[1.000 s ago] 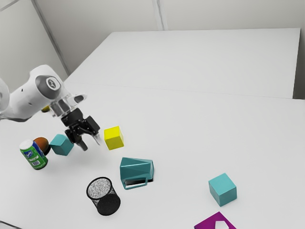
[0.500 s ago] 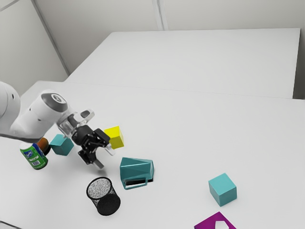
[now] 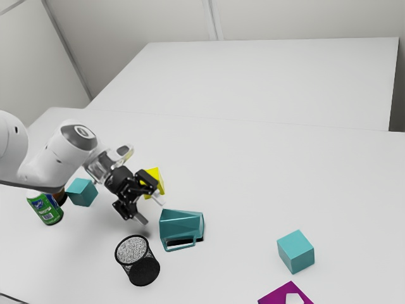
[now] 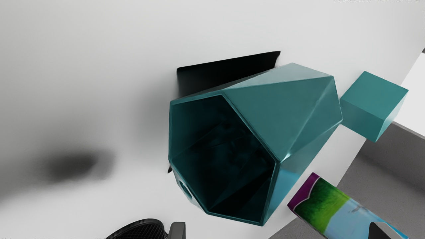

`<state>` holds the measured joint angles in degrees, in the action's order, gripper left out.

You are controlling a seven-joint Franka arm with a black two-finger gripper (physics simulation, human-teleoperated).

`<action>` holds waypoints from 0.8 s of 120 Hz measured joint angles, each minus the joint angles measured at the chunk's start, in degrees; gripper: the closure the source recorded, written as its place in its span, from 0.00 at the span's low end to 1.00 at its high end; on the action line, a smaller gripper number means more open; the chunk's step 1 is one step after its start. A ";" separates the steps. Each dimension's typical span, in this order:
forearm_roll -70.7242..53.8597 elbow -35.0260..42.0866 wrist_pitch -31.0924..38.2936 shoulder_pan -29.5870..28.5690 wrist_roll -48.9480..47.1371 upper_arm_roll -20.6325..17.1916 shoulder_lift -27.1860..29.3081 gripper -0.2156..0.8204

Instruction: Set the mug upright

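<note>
Nearest me are the fingers (image 4: 177, 231), spread wide with nothing held between them. Just beyond them the teal mug (image 3: 180, 223) lies on its side on the worktop (image 3: 240, 164), mouth toward my hand, its handle (image 3: 181, 248) out on the same side as the nearby black mesh cup (image 3: 144, 273). I'd guess it's light but stiff, smooth enough to slip and perhaps brittle, so a modest squeeze. I'd take it by the body wall close to the rim (image 4: 250, 128), on facets that face each other as squarely as I can find; the slanted ones could slide off my grip. The handle looks thin, and the body would likely swing if I lifted by that. From there I'd want to raise it and roll the mouth upward. Well past it sit the teal cube (image 4: 365, 99) and a purple-edged box (image 4: 335, 212), neither likely to hinder that turn
</note>
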<state>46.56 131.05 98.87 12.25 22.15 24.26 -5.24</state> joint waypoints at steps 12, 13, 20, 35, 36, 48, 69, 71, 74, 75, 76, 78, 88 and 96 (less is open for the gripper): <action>0.34 -0.07 1.08 1.17 -0.92 0.00 -0.05 0.21; 0.35 -0.08 1.20 1.31 -0.98 0.00 -0.06 0.21; 0.44 -0.13 2.23 2.41 -1.25 0.00 -0.17 0.21; 0.54 -0.09 4.28 4.16 -1.72 0.00 -0.27 0.21; 0.55 -0.08 4.38 4.22 -1.75 0.00 -0.28 0.21; 1.04 0.00 4.98 4.40 -1.91 0.01 -0.38 0.22; 3.41 -0.06 4.03 4.02 -1.72 0.00 -2.17 0.27; 3.62 -0.06 3.95 4.05 -1.69 0.00 -2.42 0.28; 3.93 -0.07 3.83 4.11 -1.64 0.00 -2.71 0.30; 4.03 -0.07 3.79 4.13 -1.62 0.00 -2.79 0.30; 4.12 -0.07 3.75 4.15 -1.60 0.00 -2.86 0.31; 4.28 -0.08 3.69 4.17 -1.57 0.00 -2.97 0.33; 4.85 -0.17 3.44 4.26 -1.41 0.00 -3.17 0.43; 5.11 -0.28 3.32 4.33 -1.29 0.00 -3.21 0.51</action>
<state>51.67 130.77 102.19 16.58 20.86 24.26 -8.45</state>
